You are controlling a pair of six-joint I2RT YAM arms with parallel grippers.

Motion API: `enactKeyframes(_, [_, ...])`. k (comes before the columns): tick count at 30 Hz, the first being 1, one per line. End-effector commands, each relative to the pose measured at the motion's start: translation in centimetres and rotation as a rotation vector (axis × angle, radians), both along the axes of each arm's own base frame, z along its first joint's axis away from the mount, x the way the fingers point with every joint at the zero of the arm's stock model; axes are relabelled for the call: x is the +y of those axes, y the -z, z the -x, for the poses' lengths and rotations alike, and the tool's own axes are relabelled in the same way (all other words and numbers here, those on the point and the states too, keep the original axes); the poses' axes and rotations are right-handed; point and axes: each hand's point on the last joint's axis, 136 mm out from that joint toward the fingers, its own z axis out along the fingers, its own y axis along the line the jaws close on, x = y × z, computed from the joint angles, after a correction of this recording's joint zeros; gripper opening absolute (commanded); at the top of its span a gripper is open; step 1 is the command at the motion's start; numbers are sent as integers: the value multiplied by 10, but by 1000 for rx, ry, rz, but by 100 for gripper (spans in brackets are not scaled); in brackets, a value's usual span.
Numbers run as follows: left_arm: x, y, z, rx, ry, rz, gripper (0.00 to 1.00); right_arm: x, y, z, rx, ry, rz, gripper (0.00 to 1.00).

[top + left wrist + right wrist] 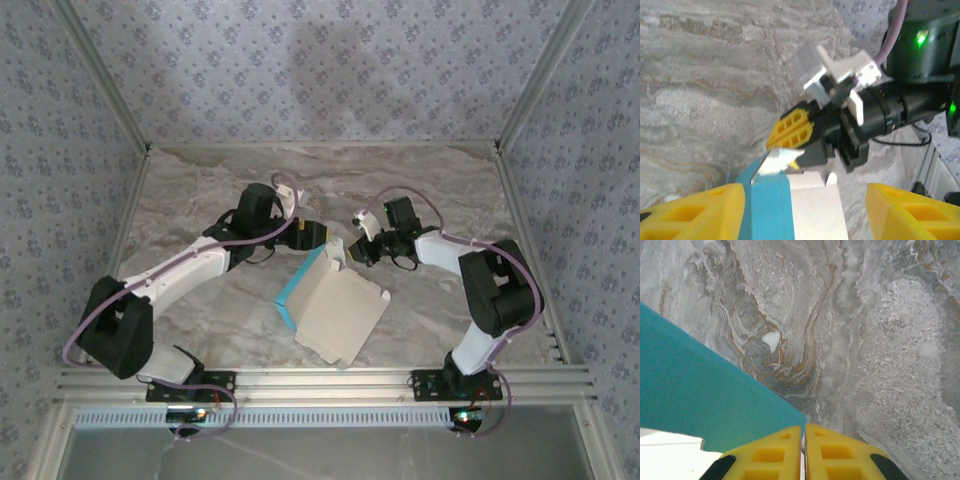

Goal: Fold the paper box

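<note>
The paper box [340, 305] lies half-folded near the middle of the tabletop [430, 190], a little toward the near edge. Its pale inside faces up and a blue wall [293, 292] stands along its left side. The right claw [803, 440] is nearly shut just beside a small flap [777, 161] at the box's far corner. The left claw [805, 205] stands wide open, its yellow fingers [700, 210] on either side of the box's far end, gripping nothing.
</note>
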Motion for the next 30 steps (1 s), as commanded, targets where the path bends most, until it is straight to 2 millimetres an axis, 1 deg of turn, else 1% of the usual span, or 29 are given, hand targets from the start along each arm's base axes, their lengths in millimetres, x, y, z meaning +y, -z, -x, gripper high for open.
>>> enactKeyframes(1, [13,22,19,53,30,-99,65,-1,-11,-4,-38,20,-17,13])
enactKeyframes(7, [13,49,39,98,85,-183,63,-1,-13,-4,-44,22,-26,12])
enactKeyframes(12, [7,64,50,121,127,-222,61,-1,-13,-5,-44,30,-24,12])
enactKeyframes(16, [8,74,49,120,128,-254,58,2,-13,-4,-45,22,-24,12])
enactKeyframes(19, [7,80,49,112,139,-280,54,7,-12,1,-52,-5,-12,12])
enactKeyframes(21, [7,83,50,107,148,-304,51,11,-12,7,-59,-30,-8,12])
enactKeyframes(26, [6,84,49,75,171,-358,46,19,-14,23,-96,-83,-16,13])
enactKeyframes(30, [7,87,48,63,191,-400,42,29,-18,34,-137,-144,-30,15])
